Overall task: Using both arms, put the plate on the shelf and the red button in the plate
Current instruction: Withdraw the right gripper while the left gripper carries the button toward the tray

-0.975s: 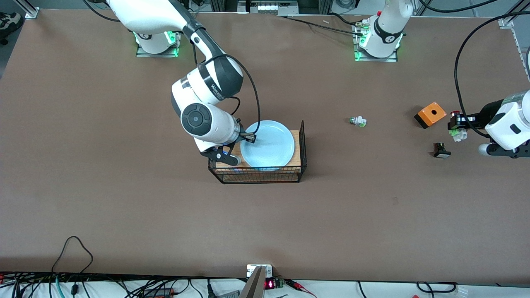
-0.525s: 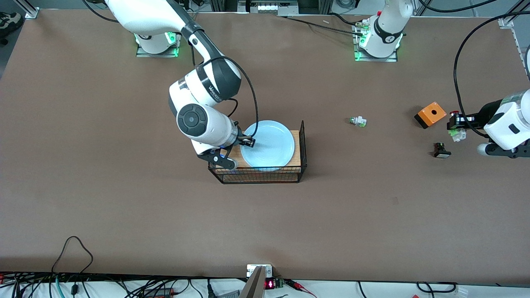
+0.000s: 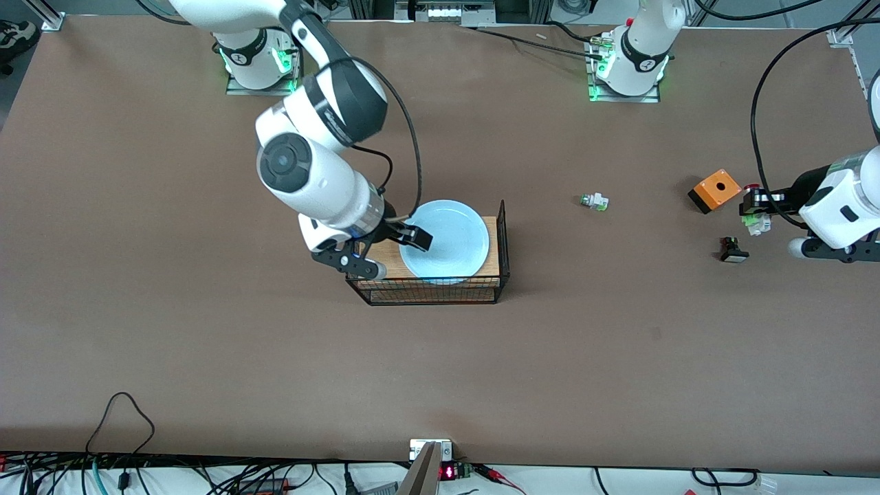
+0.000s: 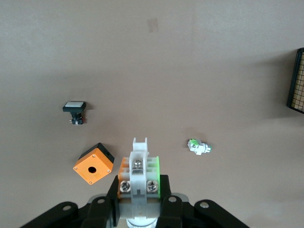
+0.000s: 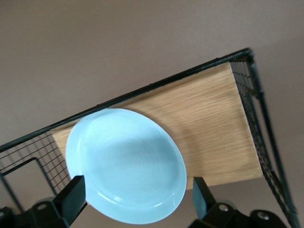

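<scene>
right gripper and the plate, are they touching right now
Apart. The right wrist view shows the right gripper open, fingers standing clear on either side of the plate, which lies on the rack's wooden top.

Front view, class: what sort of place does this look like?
Probably a robotics lab bench: two arms are bolted to a brown table, cables run along its near edge, and odd test items sit out, a plate and an orange box.

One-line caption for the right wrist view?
Open right gripper above round pale-blue plate resting on wooden-topped wire rack.
</scene>
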